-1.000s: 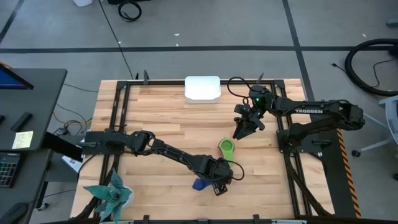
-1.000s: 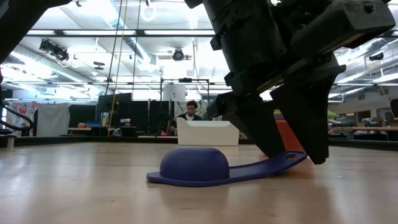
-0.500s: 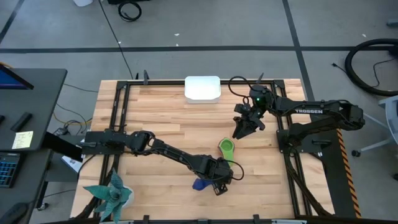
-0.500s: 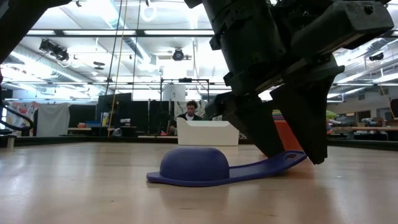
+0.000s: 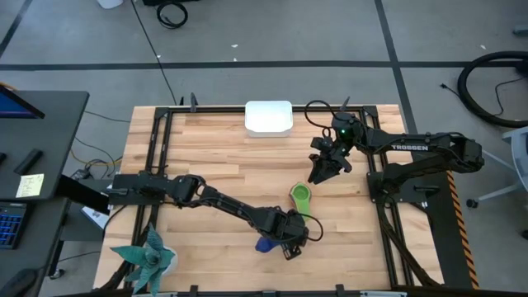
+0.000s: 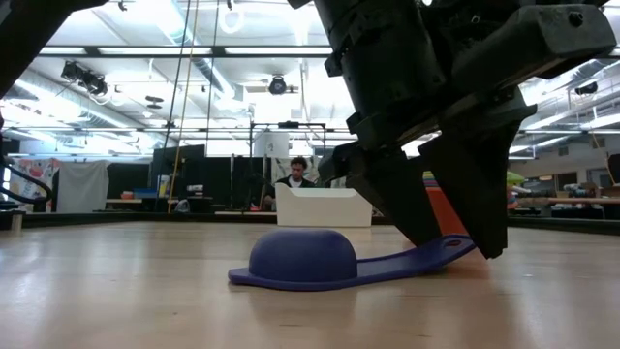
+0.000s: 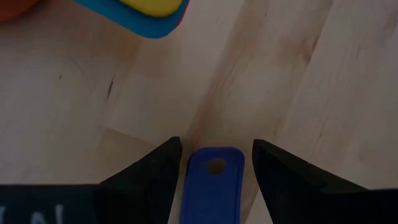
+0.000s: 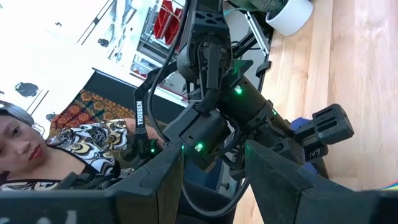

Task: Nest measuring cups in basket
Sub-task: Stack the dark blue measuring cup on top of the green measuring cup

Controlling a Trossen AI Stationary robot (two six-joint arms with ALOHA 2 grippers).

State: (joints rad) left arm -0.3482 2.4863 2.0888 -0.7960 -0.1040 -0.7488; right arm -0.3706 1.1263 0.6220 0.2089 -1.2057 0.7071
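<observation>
A dark blue measuring cup (image 6: pixel 291 259) lies mouth down near the table's front edge, its rim on the wood. Its flat handle (image 7: pixel 213 180) points toward the table's right. My left gripper (image 7: pixel 216 142) points steeply down, open, with one finger on either side of the handle's holed end; I cannot see that either finger touches it. A green cup (image 5: pixel 301 196) lies farther back. The left wrist view shows a light blue cup holding a yellow one (image 7: pixel 149 11) and an orange edge (image 7: pixel 15 7). The white basket (image 5: pixel 268 117) stands at the far edge. My right gripper (image 5: pixel 318 175) hangs open above the table.
A teal plant figure (image 5: pixel 148 257) stands at the near left corner. Black rails (image 5: pixel 157 148) frame the table. In the low view an orange thing (image 6: pixel 450 218) shows behind my left gripper (image 6: pixel 463 247). A person (image 8: pixel 25 143) shows beyond the table. Bare wood lies between the cups and the basket.
</observation>
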